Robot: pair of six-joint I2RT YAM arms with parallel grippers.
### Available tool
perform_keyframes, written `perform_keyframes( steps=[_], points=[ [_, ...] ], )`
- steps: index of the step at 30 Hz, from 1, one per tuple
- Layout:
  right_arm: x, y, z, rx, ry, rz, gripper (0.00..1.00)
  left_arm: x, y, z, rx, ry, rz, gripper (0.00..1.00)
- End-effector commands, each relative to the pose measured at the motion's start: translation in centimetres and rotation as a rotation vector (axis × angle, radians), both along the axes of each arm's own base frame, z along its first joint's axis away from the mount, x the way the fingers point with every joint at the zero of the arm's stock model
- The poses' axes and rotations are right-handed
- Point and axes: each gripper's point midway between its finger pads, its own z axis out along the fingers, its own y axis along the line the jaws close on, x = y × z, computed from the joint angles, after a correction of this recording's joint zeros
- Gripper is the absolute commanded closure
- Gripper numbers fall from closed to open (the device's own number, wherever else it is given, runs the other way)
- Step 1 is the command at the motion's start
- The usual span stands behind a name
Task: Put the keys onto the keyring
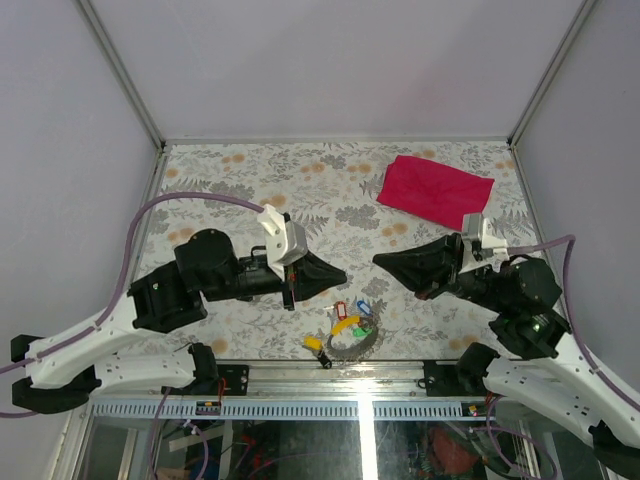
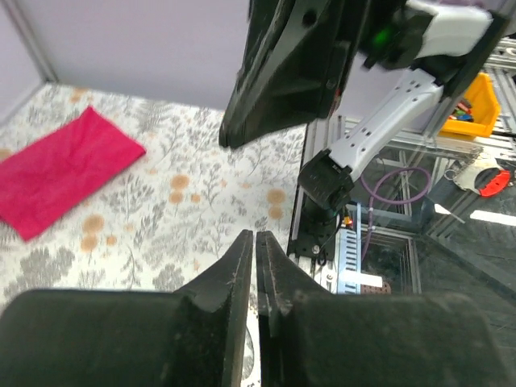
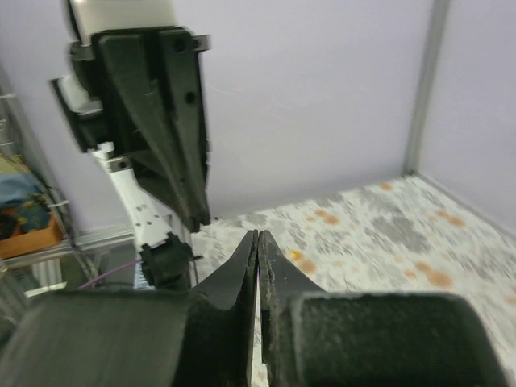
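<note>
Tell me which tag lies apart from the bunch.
The yellow tag, lying alone on the left of the bunch. The red tag, blue tag, green tag and a second yellow tag crowd together to its right.

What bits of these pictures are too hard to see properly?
- Top view: the keys and keyring are too small; which keys are on the ring is unclear.
- Both wrist views: keys out of frame except for a blurred yellow tag in the right one.
- Left wrist view: red cloth cut off by the left edge.
</note>
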Motion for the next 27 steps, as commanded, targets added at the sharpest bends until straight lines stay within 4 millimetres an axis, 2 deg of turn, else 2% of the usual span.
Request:
perform_keyframes(
  steps=[1, 5, 8, 11, 19, 24, 27],
  points=[
    [4.0, -2.7, -2.6, -0.150, 0.143, -0.281, 0.93, 1.8, 0.5, -2.2, 0.004, 0.091, 0.133, 0.91],
    [5.9, -3.7, -8.0, -0.317, 0.324, -0.405, 0.84, 3.4, 0.6, -5.3, 0.051, 0.176, 0.241, 0.77],
    [6.4, -3.3, -12.2, -0.436, 0.448, -0.424, 0.77, 4.4, 0.4, -7.8, 0.089, 0.246, 0.296, 0.72],
    [6.7, -3.1, -15.4, -0.518, 0.570, -0.446, 0.74, 5.2, 0.0, -10.9, 0.151, 0.314, 0.325, 0.70],
    [7.7, -4.7, -21.8, -0.617, 0.808, -0.601, 0.71, 6.8, 0.1, -19.9, 0.315, 0.441, 0.420, 0.57],
    [8.4, -6.1, -25.2, -0.566, 0.957, -0.631, 0.68, 6.4, 0.3, -27.1, 0.510, 0.512, 0.441, 0.51],
    [8.4, -6.5, -26.5, -0.539, 1.003, -0.645, 0.65, 6.0, -0.2, -30.1, 0.600, 0.521, 0.439, 0.47]
  ],
)
